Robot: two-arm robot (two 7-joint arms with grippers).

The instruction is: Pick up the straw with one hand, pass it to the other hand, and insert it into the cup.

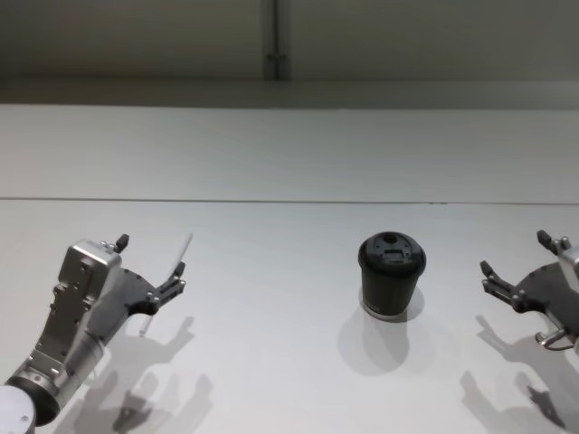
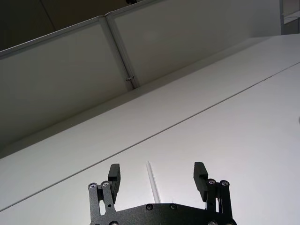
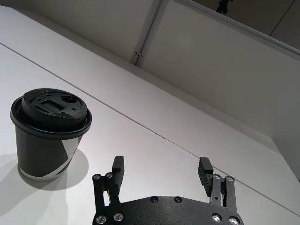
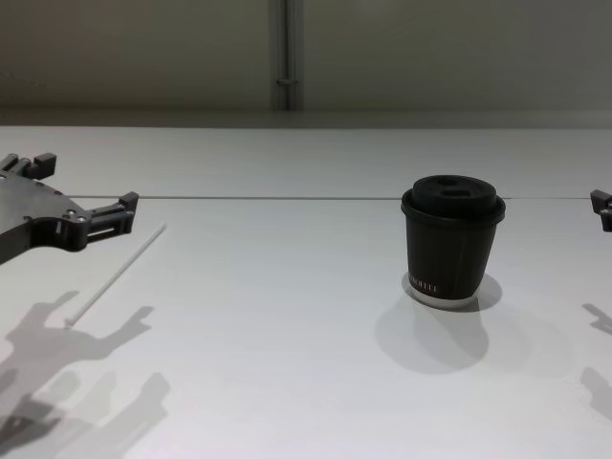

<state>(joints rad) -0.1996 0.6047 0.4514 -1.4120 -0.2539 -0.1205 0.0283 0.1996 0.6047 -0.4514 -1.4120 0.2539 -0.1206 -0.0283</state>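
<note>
Left gripper (image 1: 151,258): fingers spread, empty, hovering over white straw (image 4: 115,275) lying flat on table (image 1: 271,362), well left of lidded black cup (image 1: 391,276). Right gripper (image 1: 514,253): spread, empty, right of cup. Step judged: pickup, not yet grasped. Next: descend, straddle straw, close gently.

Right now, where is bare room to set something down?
Free: the table between the straw and the cup, and between the cup and the open right gripper. Crowded: the straw's place, under the open left gripper.
</note>
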